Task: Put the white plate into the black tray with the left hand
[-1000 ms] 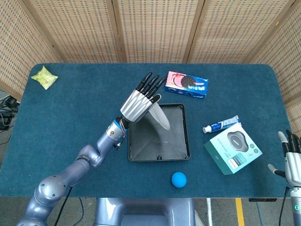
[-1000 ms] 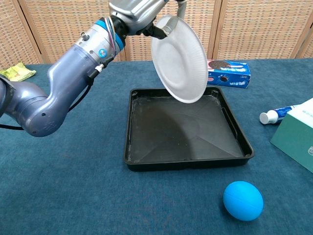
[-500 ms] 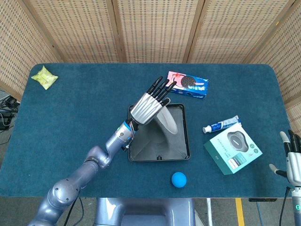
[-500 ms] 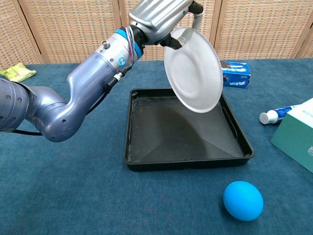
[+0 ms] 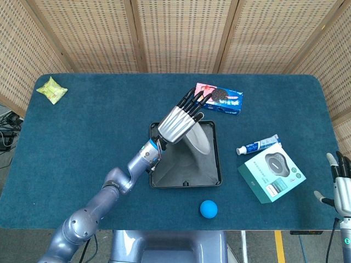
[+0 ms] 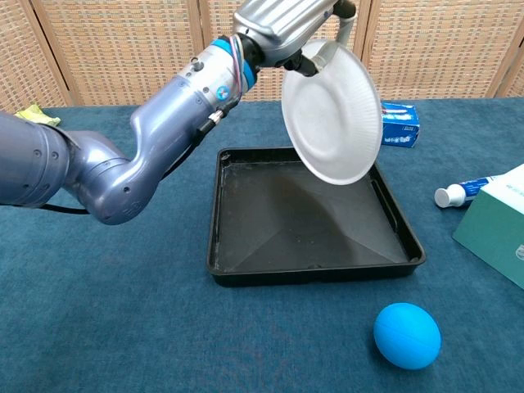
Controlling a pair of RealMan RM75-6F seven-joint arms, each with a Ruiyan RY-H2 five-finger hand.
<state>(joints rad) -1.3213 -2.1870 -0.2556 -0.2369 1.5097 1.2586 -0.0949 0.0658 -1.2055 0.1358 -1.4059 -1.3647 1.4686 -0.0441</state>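
Note:
My left hand [image 5: 182, 119] [image 6: 286, 24] holds the white plate [image 6: 332, 113] [image 5: 199, 139] by its upper rim, pinched between thumb and fingers. The plate hangs steeply tilted, almost on edge, in the air over the right half of the black tray [image 6: 246, 246] [image 5: 164, 175]. The tray lies empty at the table's middle. My right hand [image 5: 341, 189] rests at the table's lower right corner in the head view, fingers apart and holding nothing.
A blue ball [image 6: 407, 335] lies in front of the tray. A cookie box [image 5: 219, 98] sits behind it. A toothpaste tube [image 5: 258, 145] and a teal box [image 5: 271, 172] lie to the right. A green snack bag [image 5: 51, 90] is at the far left corner.
My left hand has carried the plate to the right and slightly nearer the front, from over the tray's middle to over its right half. The right hand has stayed put.

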